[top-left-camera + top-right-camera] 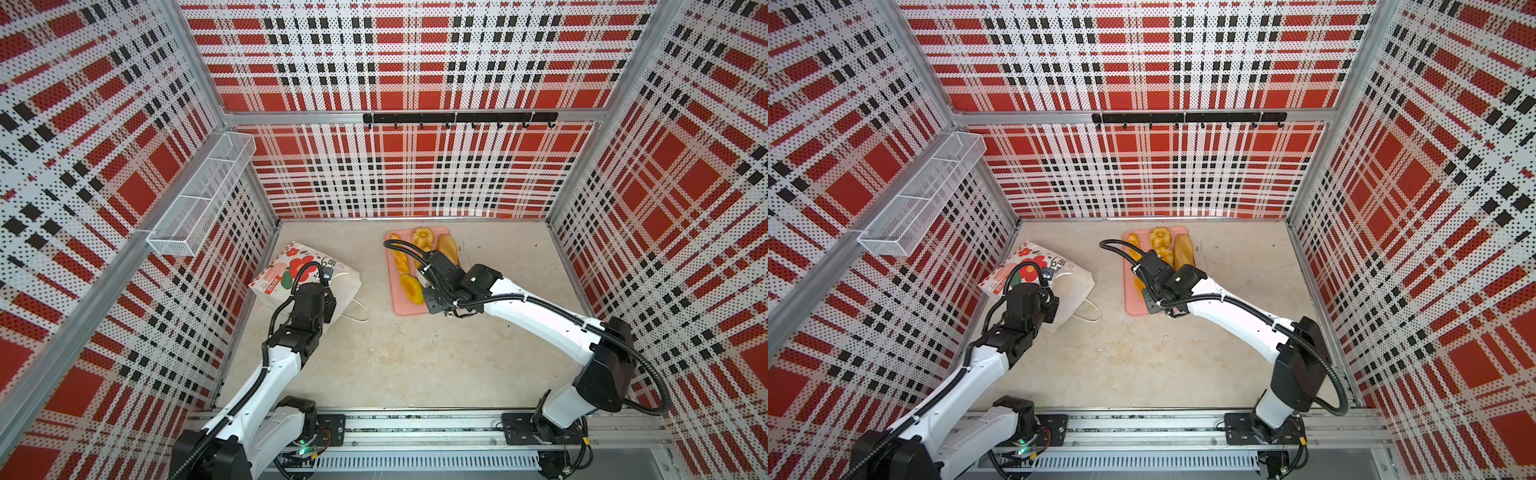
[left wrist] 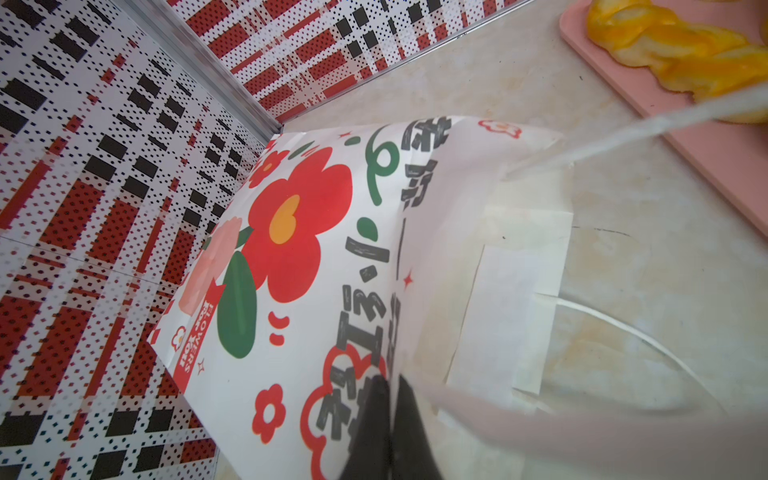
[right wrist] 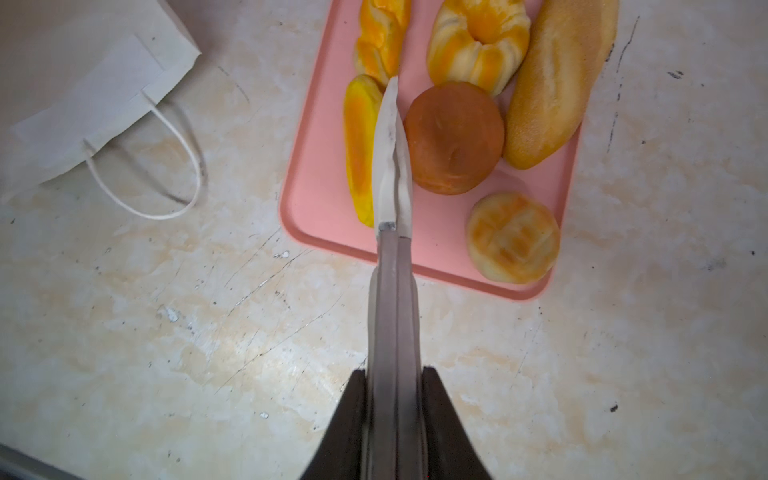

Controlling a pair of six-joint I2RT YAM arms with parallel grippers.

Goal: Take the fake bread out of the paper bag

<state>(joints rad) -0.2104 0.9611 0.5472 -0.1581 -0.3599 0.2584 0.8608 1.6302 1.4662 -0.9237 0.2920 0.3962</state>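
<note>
The left tool (image 2: 390,390) clamps the paper bag (image 2: 291,249) rim beside the wall (image 2: 104,208); the right tool (image 3: 392,116), closed on empty tongs, hangs over the pink tray (image 3: 316,174); bare tabletop (image 1: 395,353) lies between.

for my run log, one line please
left tool: shut on paper bag | right tool: shut on empty tongs | toy breads: on pink tray

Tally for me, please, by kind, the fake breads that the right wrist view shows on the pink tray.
braid: 1
fluted ring: 1
long loaf: 1
round bun: 2 (brown round bun, pale round bun)
striped yellow roll: 1
Total: 6 on the pink tray
</note>
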